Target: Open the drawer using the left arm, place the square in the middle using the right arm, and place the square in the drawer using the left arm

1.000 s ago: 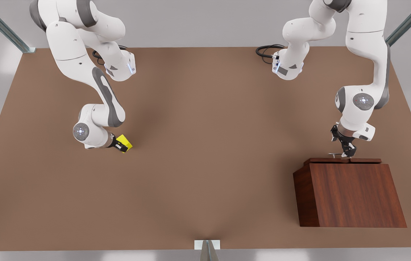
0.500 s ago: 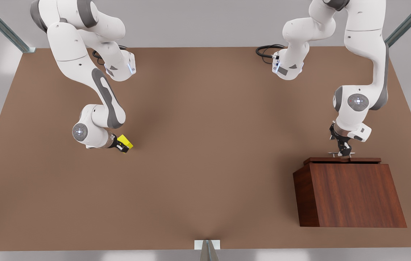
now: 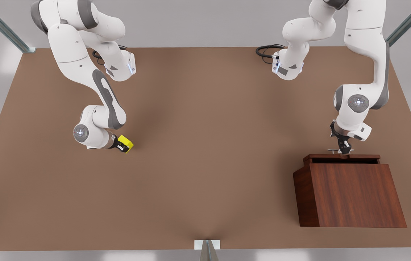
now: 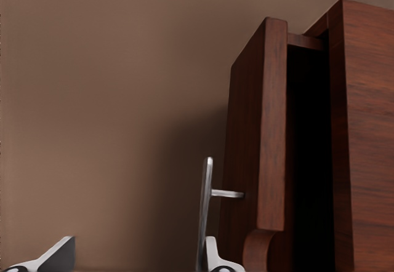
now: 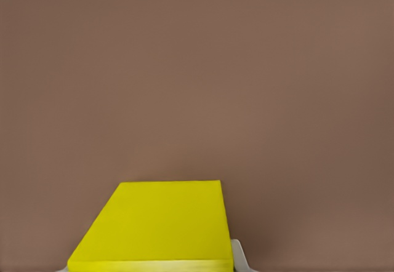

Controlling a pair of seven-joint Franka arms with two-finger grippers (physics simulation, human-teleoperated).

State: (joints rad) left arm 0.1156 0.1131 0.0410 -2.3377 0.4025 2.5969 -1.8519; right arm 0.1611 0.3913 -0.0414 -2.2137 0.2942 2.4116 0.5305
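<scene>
From the front view, a plain matte brown counter (image 3: 205,152) carries everything. On that view's right stands a boxy cabinet of dark reddish-brown wood grain (image 3: 350,194), and its shallow drawer (image 3: 341,158) stands a little way out of the cabinet's far face, with a dark gap behind its front panel. The left arm's black two-fingered hand (image 3: 341,149) reaches down to the drawer's thin silver bar handle (image 3: 336,150), its fingers spread wide at the bar. Well apart, on the front view's left, the right arm's black hand (image 3: 121,146) pinches a small bright yellow cube (image 3: 125,143), tilted and low over the counter; whether the cube touches the surface I cannot tell.

In the left wrist view, the drawer's front panel (image 4: 261,130) stands clear of the cabinet body (image 4: 363,143), with a shadowed opening between them. The silver bar handle (image 4: 206,213) sits on its short post, and one pale fingertip (image 4: 215,261) lies right against it while the other (image 4: 52,256) is off to the side.

In the right wrist view, the yellow cube (image 5: 157,226) sits between the fingers, one pale fingertip (image 5: 240,256) pressed to its side, brown counter (image 5: 197,69) beyond.
</scene>
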